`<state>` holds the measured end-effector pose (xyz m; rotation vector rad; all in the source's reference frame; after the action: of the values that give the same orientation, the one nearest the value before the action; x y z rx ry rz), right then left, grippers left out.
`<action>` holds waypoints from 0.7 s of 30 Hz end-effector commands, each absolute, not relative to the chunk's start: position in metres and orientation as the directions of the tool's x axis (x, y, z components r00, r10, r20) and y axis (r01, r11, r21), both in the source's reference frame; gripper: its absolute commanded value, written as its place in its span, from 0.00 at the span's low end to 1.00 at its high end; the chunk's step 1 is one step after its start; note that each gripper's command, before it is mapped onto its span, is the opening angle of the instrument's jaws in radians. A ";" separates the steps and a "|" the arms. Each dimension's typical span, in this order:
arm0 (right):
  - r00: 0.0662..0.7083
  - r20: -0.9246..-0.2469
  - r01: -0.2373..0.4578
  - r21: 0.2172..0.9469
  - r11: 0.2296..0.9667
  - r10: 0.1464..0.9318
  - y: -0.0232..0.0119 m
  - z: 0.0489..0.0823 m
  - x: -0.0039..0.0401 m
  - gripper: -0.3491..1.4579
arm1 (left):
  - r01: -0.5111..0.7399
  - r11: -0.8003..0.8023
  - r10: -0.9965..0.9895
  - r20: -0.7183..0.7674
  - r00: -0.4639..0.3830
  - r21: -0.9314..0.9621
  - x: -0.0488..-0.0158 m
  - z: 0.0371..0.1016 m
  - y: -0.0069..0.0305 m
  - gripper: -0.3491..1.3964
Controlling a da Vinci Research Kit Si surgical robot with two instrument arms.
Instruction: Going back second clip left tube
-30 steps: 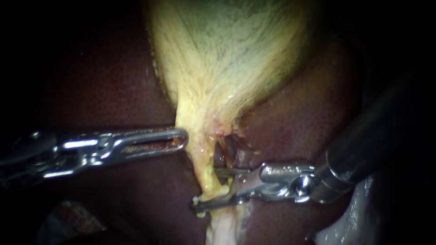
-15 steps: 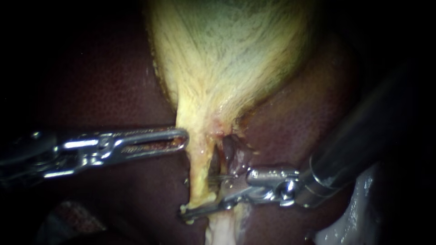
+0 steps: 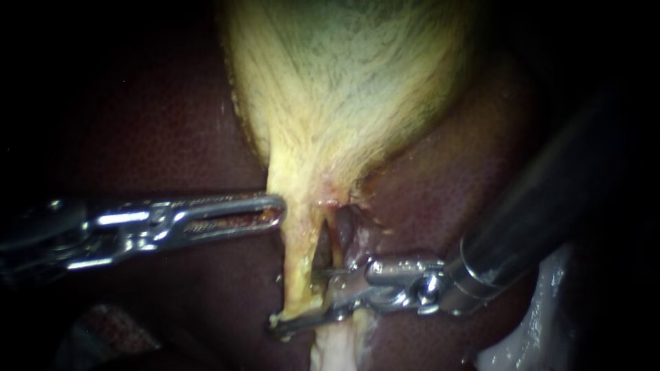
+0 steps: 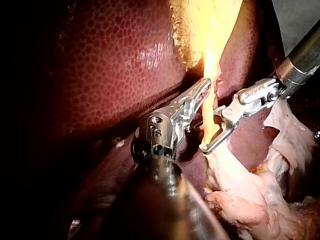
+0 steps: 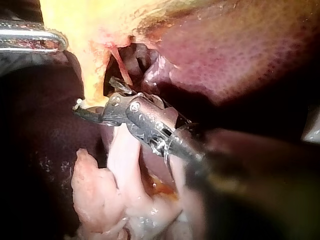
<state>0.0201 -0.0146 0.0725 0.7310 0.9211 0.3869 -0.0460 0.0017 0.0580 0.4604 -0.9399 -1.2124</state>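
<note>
Dark red, mottled liver point(image 3: 158, 137) forms the ground in all three views. Endoscope light falls centrally; the edges drop to black. Wet glints on the liver in the left wrist view. Grey flat surface point(image 4: 300, 15) shows beyond the liver's far edge there.

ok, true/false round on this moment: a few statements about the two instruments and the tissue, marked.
1. The claw of the right instrument is open. True.
2. The left instrument comes in from the upper right of the endoscope view. False: it comes in from the left, lying nearly level.
3. In the endoscope view the gallbladder lies above both instruments. True.
4. The two instruments touch each other. False: they are apart, and the left one is beside the left tube, higher up it.
5. The liver is pale white. False: it is dark red-brown.
</note>
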 end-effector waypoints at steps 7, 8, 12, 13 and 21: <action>0.517 -0.598 0.074 0.744 0.664 0.613 -0.0145 0.0724 0.0192 0.51 | 0.582 0.325 -0.930 0.363 0.055 0.746 -0.0459 0.0579 0.0017 0.00; 0.511 -0.601 0.082 0.746 0.660 0.615 -0.0145 0.0725 0.0192 0.51 | 0.582 0.325 -0.930 0.363 0.055 0.746 -0.0459 0.0579 0.0017 0.00; 0.504 -0.612 0.122 0.749 0.652 0.609 -0.0139 0.0732 0.0196 0.51 | 0.582 0.325 -0.930 0.363 0.054 0.746 -0.0460 0.0580 0.0018 0.00; 0.504 -0.616 0.133 0.748 0.650 0.605 -0.0138 0.0735 0.0196 0.50 | 0.582 0.324 -0.930 0.363 0.054 0.745 -0.0461 0.0580 0.0018 0.00; 0.501 -0.658 0.219 0.725 0.653 0.562 -0.0129 0.0757 0.0196 0.45 | 0.583 0.324 -0.930 0.363 0.054 0.745 -0.0462 0.0580 0.0018 0.00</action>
<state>0.0196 -0.0129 0.0758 0.8714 1.0669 0.2351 -0.0462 0.0018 0.0580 0.4607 -0.9415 -1.2118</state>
